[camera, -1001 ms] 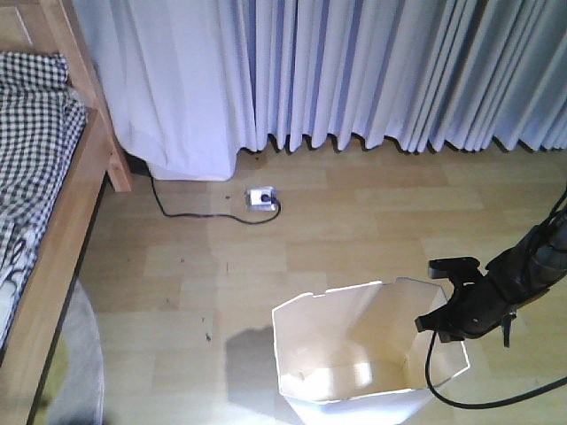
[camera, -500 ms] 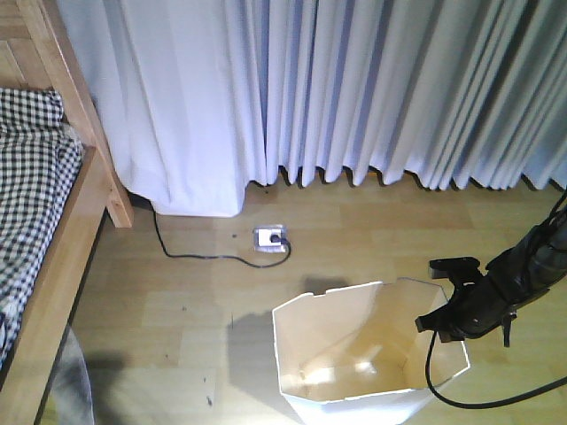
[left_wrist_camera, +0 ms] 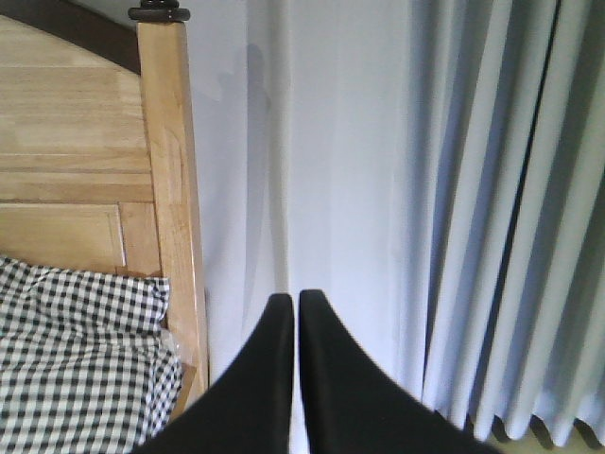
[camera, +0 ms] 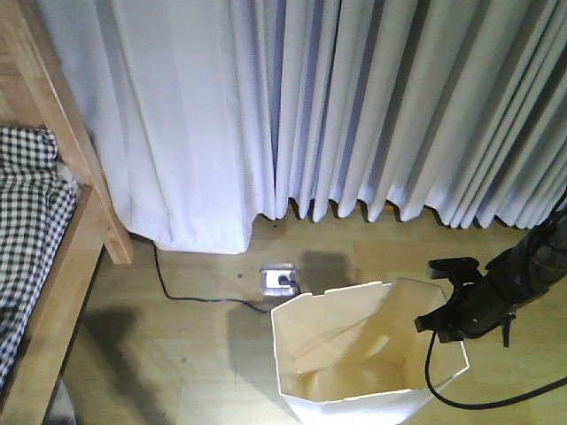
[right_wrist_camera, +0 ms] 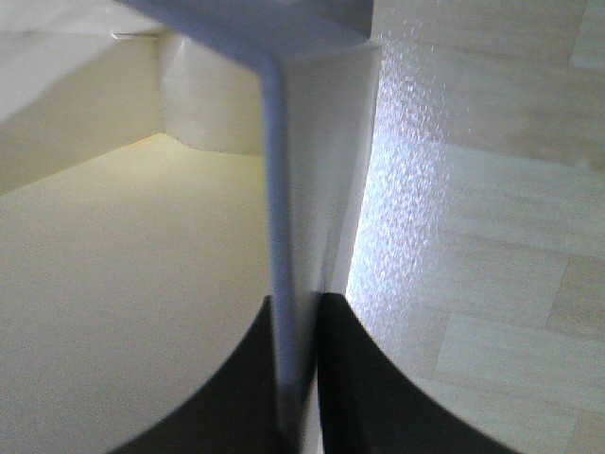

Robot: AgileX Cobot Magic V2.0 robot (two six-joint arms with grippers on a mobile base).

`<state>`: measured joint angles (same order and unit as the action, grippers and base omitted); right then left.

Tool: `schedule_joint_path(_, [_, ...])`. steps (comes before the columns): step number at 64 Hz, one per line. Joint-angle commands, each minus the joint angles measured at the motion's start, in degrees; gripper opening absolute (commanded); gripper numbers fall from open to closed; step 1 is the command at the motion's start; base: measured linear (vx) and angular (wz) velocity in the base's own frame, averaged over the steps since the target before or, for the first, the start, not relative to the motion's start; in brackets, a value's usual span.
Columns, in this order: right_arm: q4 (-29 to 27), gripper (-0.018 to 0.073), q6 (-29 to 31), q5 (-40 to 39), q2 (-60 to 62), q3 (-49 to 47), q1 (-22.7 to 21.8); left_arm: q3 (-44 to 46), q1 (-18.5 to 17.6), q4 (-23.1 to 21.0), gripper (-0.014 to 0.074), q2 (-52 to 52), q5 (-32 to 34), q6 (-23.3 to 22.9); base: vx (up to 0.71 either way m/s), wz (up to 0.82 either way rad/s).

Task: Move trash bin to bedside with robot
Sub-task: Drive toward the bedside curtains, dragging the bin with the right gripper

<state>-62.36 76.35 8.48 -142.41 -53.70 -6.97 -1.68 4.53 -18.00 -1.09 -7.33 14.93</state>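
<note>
White thin-walled plastic trash bin [camera: 350, 409] stands apart, right of the wooden bed with checked cloth [camera: 55, 292], its wall clamped in the black right pincer [right_wrist_camera: 301, 374]; the left pincer [left_wrist_camera: 295, 312] is closed.

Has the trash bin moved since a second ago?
Yes. The trash bin, held by the right gripper, has advanced toward the curtain; the floor socket now sits beside its rim.

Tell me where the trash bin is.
Front view, lower centre-right: the trash bin is just this side of the floor socket, its right rim pinched by the right gripper, the bed to its left.
</note>
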Motion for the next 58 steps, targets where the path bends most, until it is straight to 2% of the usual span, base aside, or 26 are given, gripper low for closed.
schedule_joint_path(1, [-0.5,-0.0003,0.1,5.3,4.1,-0.5,-0.2,-1.6,0.1,-0.5,-0.0006,-0.5,3.8,-0.2,0.28,0.01])
schedule_joint_path(29, [-0.5,-0.0003,0.1,5.3,4.1,-0.5,-0.2,-1.6,0.1,-0.5,-0.0006,-0.5,3.8,-0.2,0.21,0.01])
schedule_joint_path(58, [-0.5,-0.0003,0.1,5.3,4.1,-0.5,-0.2,-1.6,0.1,-0.5,-0.0006,-0.5,3.8,-0.2,0.06,0.0])
